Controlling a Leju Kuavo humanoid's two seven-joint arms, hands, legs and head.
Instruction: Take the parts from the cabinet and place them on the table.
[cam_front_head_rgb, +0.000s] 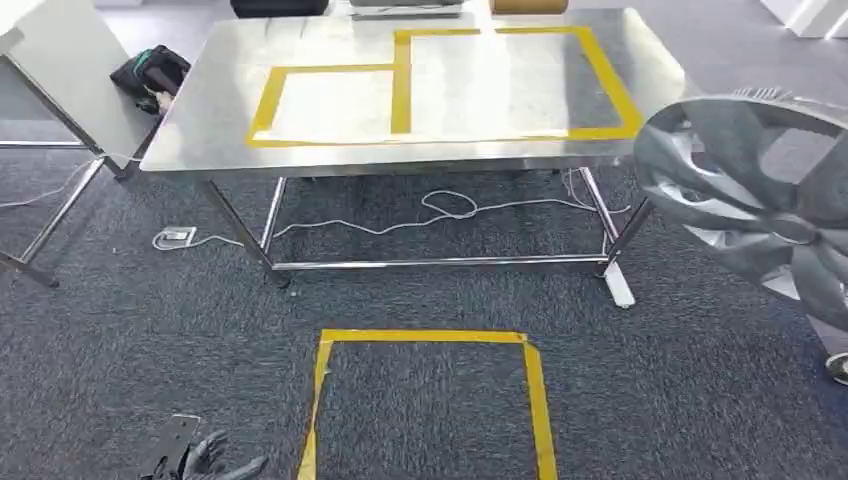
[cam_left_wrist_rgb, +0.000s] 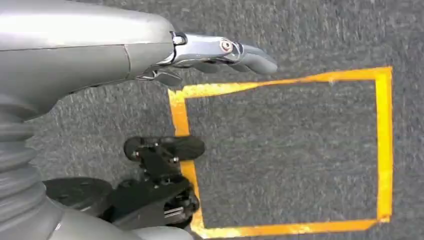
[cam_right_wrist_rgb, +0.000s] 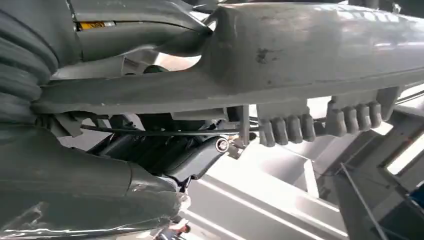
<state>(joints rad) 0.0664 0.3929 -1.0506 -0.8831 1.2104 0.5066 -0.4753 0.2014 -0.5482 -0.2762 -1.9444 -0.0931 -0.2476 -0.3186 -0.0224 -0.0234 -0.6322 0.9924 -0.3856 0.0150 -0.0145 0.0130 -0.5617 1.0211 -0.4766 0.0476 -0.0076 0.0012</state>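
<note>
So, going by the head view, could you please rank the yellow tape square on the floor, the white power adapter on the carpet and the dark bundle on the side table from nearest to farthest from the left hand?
1. Yellow tape square: on the carpet just right of the left hand.
2. White power adapter: on the carpet, ahead near the table's left legs.
3. Dark bundle: farthest, up on the side table at far left.

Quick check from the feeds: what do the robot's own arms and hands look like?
The left hand has a shiny chrome knuckle piece, dark grey fingers, a smooth silver-grey forearm shell and a grey ribbed wrist cover. The right hand has grey fingers, a grey ribbed cover and a yellow label above.
</note>
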